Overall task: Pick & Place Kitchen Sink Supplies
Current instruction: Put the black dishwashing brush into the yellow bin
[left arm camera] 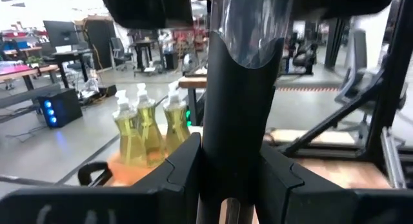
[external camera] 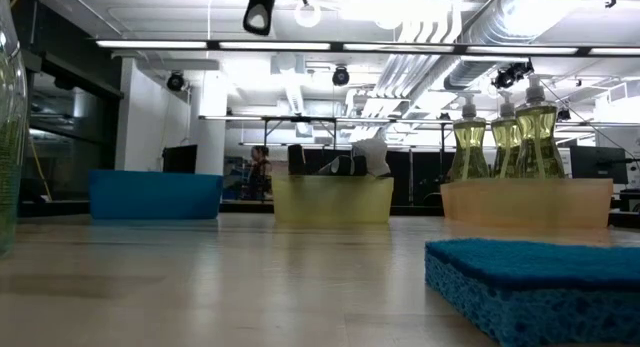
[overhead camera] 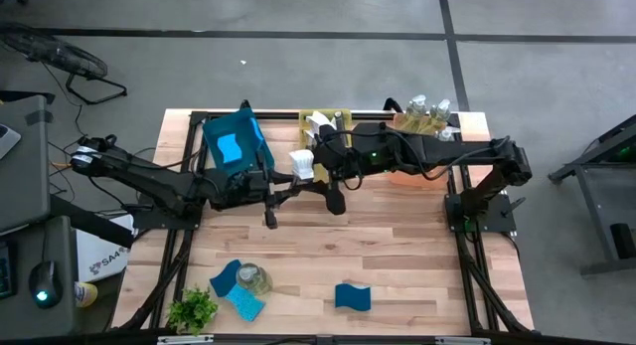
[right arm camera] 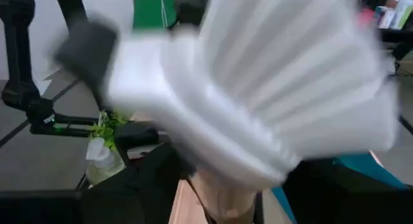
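Observation:
A dish brush with a black handle and a white head (overhead camera: pixel 301 164) hangs above the middle of the table. My left gripper (overhead camera: pixel 270 189) is shut on its handle (left arm camera: pixel 239 121). My right gripper (overhead camera: pixel 316 166) comes in from the table's right. Its fingers stand apart around the handle just below the white head (right arm camera: pixel 258 88), which fills the right wrist view; whether they touch it I cannot tell. Blue sponges (overhead camera: pixel 352 296) (overhead camera: pixel 227 277) and a bottle (overhead camera: pixel 253 277) lie near the front edge. My left gripper pinches the brush's black handle (left arm camera: pixel 235 166) between its two fingers (left arm camera: pixel 181 169), part way along its length. The fingers come level from the table's left and lie across the handle. The brush is lifted clear of the table, its white head toward the far side.
Along the far edge stand a blue bin (overhead camera: pixel 237 141) with a sponge, a yellow bin (overhead camera: pixel 323 121) with a brush, and an orange bin (external camera: pixel 527 202) with three pump bottles (external camera: pixel 505 137). A small green plant (overhead camera: pixel 194 310) sits at the front left corner.

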`<action>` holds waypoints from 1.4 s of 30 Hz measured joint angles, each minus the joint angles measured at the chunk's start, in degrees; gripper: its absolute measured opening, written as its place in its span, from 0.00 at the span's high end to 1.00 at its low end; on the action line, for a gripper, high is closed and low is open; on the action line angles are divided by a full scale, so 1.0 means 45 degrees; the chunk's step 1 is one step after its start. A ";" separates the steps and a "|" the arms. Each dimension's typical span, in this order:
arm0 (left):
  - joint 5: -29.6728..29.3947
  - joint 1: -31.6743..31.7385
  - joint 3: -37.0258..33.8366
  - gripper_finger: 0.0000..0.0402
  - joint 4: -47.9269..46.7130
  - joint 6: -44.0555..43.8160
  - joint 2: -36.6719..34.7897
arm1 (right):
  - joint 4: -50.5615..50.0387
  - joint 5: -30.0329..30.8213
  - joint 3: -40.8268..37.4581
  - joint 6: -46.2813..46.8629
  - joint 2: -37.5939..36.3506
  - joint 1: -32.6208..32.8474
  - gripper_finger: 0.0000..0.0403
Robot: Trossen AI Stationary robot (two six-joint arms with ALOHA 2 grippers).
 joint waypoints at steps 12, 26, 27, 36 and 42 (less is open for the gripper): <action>0.0609 0.0010 0.0000 0.76 0.0641 -0.0378 -0.0015 | 0.0538 -0.0186 0.0000 -0.0007 0.0095 0.0010 0.67; 0.0423 0.0015 0.0000 0.53 0.0136 -0.2706 -0.0010 | -0.0393 0.1434 0.0000 -0.0935 0.0062 0.0034 0.68; 0.0320 0.0015 0.0000 0.52 0.0031 -0.3002 -0.0010 | -0.0576 0.1600 0.0000 -0.1103 0.0049 0.0005 0.68; 0.0854 0.0005 0.0000 0.48 -0.2699 -0.5462 -0.1081 | -0.2653 0.5079 0.0000 -0.3373 0.0022 -0.0208 0.68; 0.0853 -0.0010 0.0000 0.48 -0.5274 -0.6713 -0.2525 | -0.3528 0.4085 0.0000 -0.4237 0.0112 -0.1179 0.68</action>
